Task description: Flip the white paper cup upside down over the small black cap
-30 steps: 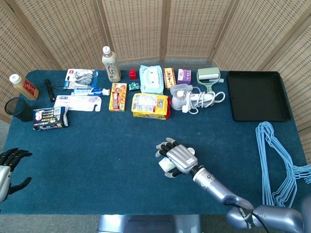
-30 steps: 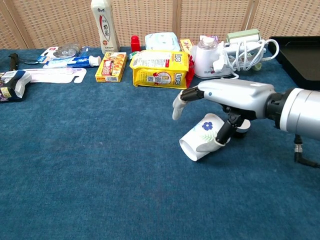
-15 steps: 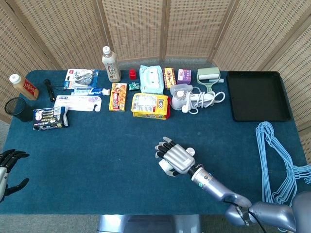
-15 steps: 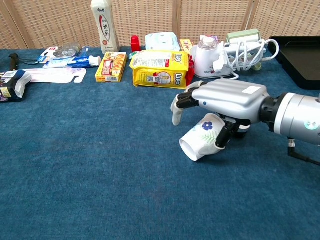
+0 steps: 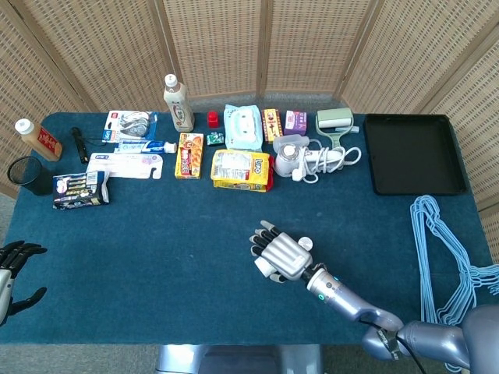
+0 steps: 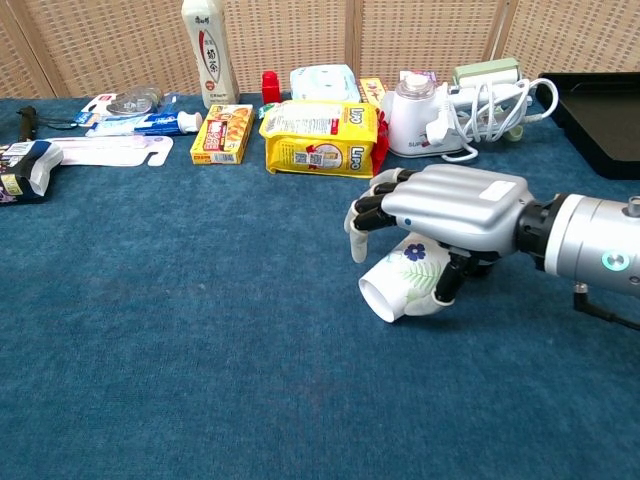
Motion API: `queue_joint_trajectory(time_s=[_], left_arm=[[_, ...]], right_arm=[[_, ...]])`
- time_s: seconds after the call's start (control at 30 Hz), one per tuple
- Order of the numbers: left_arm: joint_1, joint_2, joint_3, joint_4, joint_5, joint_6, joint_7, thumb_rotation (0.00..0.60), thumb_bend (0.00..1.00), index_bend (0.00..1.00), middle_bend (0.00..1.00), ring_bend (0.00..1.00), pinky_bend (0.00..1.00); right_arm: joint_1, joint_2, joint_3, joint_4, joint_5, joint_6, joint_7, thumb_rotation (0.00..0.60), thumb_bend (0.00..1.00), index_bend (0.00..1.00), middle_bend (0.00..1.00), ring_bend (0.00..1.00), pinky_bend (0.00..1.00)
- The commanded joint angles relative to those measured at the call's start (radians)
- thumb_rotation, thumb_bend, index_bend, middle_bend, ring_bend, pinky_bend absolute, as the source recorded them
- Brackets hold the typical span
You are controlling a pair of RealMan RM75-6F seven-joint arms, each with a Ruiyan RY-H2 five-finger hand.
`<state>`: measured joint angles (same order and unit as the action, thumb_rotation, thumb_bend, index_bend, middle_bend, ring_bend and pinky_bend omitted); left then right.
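White paper cup with blue flower print (image 6: 405, 277) lies on its side, centre-right of the chest view, mouth facing lower left. Right hand (image 6: 440, 215) cups over it, thumb against its wall; whether it grips firmly cannot be told. Thin, light, crushable: hold mid-wall gently. Left hand (image 5: 14, 269) open, idle lower left. Black cap visible beside the right hand.

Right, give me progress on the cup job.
Done: nothing is covered yet. In hand: the right hand is over the white paper cup, which lies on its side on the table, thumb against its wall; whether it grips is unclear. Left: lift, invert and set the cup down over the black cap, which shows beside the hand. The left hand idles, open, at the table edge.
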<state>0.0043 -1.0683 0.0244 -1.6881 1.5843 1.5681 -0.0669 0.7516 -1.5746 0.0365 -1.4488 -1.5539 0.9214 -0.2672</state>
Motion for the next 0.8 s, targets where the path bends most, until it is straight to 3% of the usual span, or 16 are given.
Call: queue_joint_trajectory(time_s=[0.03,0.37,0.6,0.8], left_arm=[[0.000,0.000,0.001,0.000,-0.001,-0.003,-0.002,0.600,0.18,0.28,0.28,0.17,0.18],[0.001,-0.002,0.002,0.006,-0.002,-0.006,-0.006,0.600,0.18,0.28,0.28,0.17,0.18],[0.003,-0.004,0.003,0.014,-0.004,-0.007,-0.015,0.600,0.18,0.28,0.28,0.17,0.18],[0.004,-0.004,0.002,0.018,-0.004,-0.006,-0.019,0.600,0.18,0.28,0.28,0.17,0.18]], right_arm=[[0.003,-0.003,-0.003,0.006,-0.005,0.001,-0.009,0.538,0.23,0.35,0.22,0.17,0.03],[0.003,-0.020,-0.008,0.018,-0.003,0.006,-0.073,0.537,0.23,0.36,0.23,0.18,0.03],[-0.013,-0.042,-0.006,0.025,0.006,0.036,-0.127,0.564,0.24,0.47,0.25,0.20,0.04],[-0.026,-0.035,0.006,-0.002,0.034,0.047,-0.134,0.564,0.24,0.48,0.26,0.21,0.04]])
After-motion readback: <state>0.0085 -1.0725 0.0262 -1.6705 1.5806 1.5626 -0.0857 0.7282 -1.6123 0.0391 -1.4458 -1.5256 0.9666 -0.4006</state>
